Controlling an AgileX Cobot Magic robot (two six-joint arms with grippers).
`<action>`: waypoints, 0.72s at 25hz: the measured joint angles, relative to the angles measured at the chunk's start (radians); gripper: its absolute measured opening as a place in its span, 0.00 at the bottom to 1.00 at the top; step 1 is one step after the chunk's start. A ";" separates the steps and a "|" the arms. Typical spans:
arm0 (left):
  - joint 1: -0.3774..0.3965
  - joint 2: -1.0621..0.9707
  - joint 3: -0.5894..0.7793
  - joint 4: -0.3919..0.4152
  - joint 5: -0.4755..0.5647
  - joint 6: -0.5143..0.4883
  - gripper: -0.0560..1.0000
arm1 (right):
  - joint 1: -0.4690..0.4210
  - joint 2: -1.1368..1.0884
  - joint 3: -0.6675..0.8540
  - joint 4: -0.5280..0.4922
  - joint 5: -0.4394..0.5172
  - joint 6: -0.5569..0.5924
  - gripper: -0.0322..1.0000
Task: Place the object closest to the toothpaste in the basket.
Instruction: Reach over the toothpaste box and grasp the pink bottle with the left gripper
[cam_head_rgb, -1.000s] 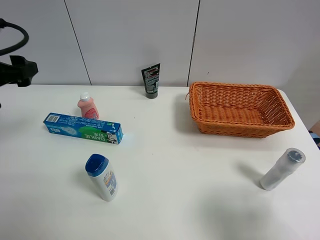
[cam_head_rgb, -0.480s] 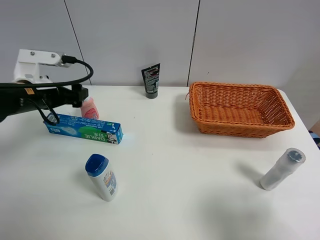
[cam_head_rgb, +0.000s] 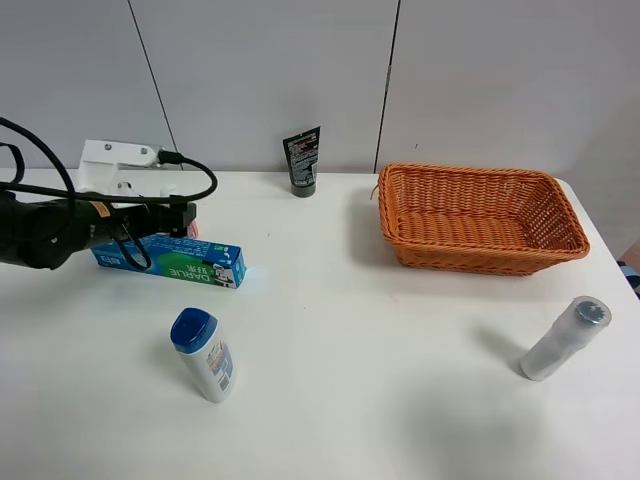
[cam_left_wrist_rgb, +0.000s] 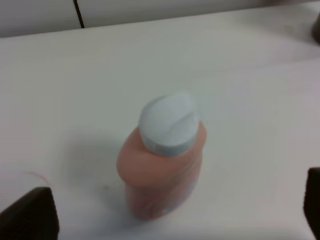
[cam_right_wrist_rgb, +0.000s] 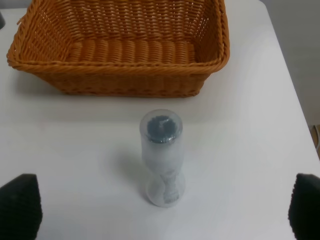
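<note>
Left wrist view shows you the left fingers (cam_left_wrist_rgb: 30, 215) spread wide, holding nothing. The pink bottle (cam_left_wrist_rgb: 162, 165) stands upright on the desk (cam_left_wrist_rgb: 75, 75) between them, not touched. From up high, you see the toothpaste box (cam_head_rgb: 190, 263) lying on the left side and the basket (cam_head_rgb: 470, 255) well apart on the right. Your right fingers (cam_right_wrist_rgb: 17, 205) are wide too, with a clear bottle (cam_right_wrist_rgb: 162, 160) showing between them.

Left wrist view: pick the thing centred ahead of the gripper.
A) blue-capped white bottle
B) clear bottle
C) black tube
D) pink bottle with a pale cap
D: the pink bottle stands upright in the middle of the view, with the left gripper open toward it.
</note>
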 joint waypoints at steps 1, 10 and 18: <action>0.000 0.018 -0.005 0.000 -0.019 0.000 1.00 | 0.000 0.000 0.000 0.000 0.000 0.000 0.99; 0.000 0.166 -0.117 0.000 -0.052 0.000 1.00 | 0.000 0.000 0.000 0.000 0.000 0.000 0.99; 0.003 0.230 -0.171 0.000 -0.066 0.000 0.99 | 0.000 0.000 0.000 0.000 0.000 0.000 0.99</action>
